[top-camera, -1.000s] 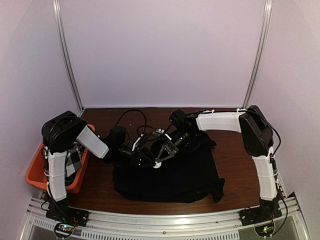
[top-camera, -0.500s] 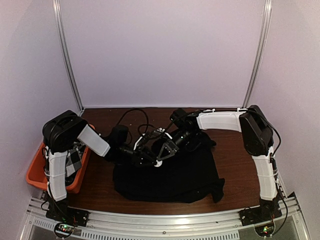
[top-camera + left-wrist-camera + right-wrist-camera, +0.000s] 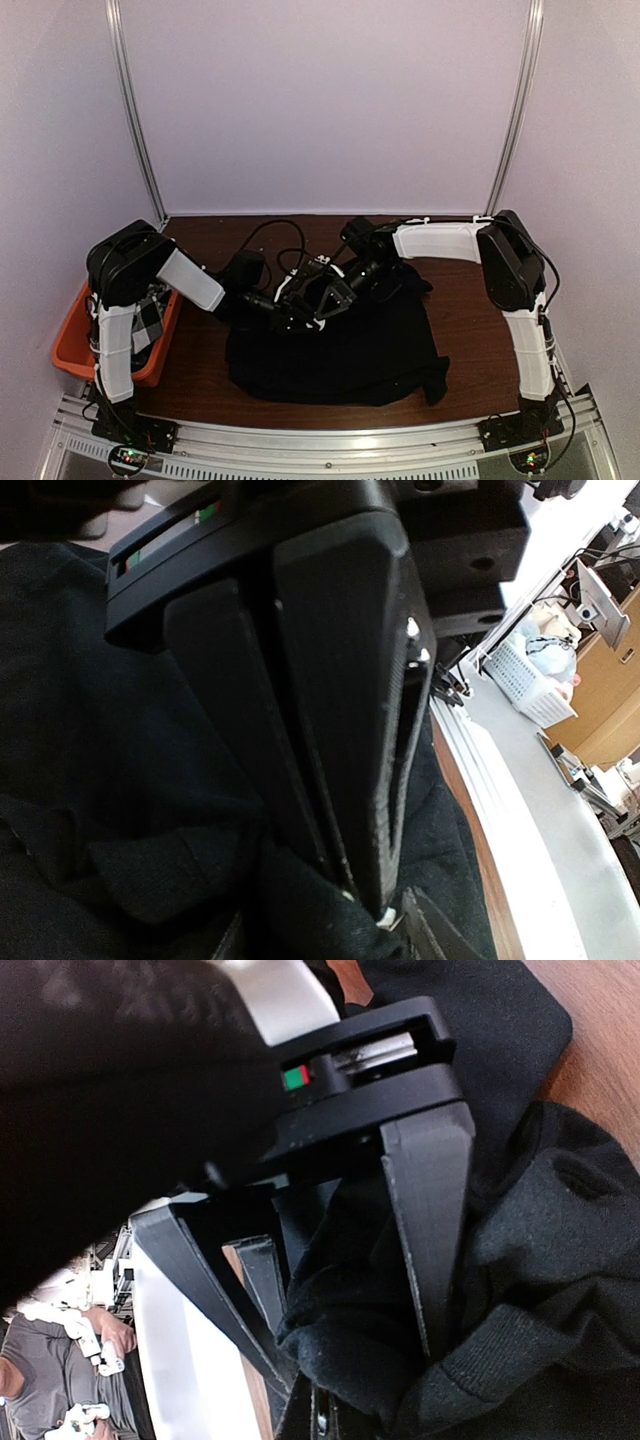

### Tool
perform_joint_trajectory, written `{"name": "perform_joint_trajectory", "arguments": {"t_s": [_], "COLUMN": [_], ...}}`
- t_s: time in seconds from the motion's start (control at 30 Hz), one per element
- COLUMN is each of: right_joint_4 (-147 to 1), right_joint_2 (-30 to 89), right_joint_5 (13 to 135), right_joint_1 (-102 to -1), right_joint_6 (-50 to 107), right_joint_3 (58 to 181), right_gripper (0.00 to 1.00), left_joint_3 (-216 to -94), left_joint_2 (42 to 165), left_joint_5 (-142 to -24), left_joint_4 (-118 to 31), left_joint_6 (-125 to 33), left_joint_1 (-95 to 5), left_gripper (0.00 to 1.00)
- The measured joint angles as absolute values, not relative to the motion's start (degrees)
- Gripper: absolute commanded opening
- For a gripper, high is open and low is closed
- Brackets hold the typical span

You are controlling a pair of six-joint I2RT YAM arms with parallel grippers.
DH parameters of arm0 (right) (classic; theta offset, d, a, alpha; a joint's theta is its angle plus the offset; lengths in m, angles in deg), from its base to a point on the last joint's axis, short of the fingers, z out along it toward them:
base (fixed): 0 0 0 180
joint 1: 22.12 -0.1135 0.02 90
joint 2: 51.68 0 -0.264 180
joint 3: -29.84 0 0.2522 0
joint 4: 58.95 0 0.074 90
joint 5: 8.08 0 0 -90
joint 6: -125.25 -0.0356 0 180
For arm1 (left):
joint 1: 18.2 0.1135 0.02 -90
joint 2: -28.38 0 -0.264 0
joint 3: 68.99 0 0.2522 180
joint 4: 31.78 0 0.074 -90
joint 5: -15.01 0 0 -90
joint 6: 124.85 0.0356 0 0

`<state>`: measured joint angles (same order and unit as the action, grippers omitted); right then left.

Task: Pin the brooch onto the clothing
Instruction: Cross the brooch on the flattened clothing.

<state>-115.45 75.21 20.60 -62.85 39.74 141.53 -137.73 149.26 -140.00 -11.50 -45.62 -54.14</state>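
Item: one large black short-sleeved T-shirt (image 3: 350, 355), crumpled on a brown wooden table (image 3: 470, 310), centre toward 6 o'clock. Long axis 9–3 o'clock; the 12 o'clock edge is bunched and partly hidden under two grippers. Left gripper (image 3: 355, 1360): fingers together, tips at the fabric, grip undeterminable. Right gripper (image 3: 360, 890): fingers apart astride the fold.

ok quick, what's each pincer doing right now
left pincer: closed, tips at the fabric
right pincer: fingers apart around a bunched fold of the t-shirt; can't tell if it holds anything
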Motion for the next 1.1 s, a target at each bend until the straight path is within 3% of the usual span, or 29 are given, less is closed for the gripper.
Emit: {"name": "perform_joint_trajectory", "arguments": {"t_s": [0.13, 0.47, 0.77, 1.1], "right_joint_4": [-115.4, -115.3, -115.7, -115.8], "right_joint_2": [75.3, 75.3, 75.3, 75.3], "right_joint_5": [20.9, 20.7, 20.2, 20.2], "right_joint_1": [-62.9, -63.7, -64.5, -65.5], "right_joint_6": [39.9, 41.1, 42.0, 42.5], "right_joint_3": [141.6, 142.0, 142.1, 142.1], "right_gripper": [0.0, 0.0, 0.0, 0.0], "left_joint_3": [-137.7, -134.2, -131.8, -132.5], "left_joint_2": [149.3, 147.6, 147.3, 148.5], "left_joint_5": [-139.7, -141.6, -142.7, -142.7], "left_joint_4": [-11.1, -6.3, 4.2, 5.7], "left_joint_6": [-45.8, -49.4, -58.2, -61.3], "left_joint_1": [-54.2, -53.7, -50.4, -50.0], "left_gripper": [0.5, 0.67, 0.63, 0.63]}}
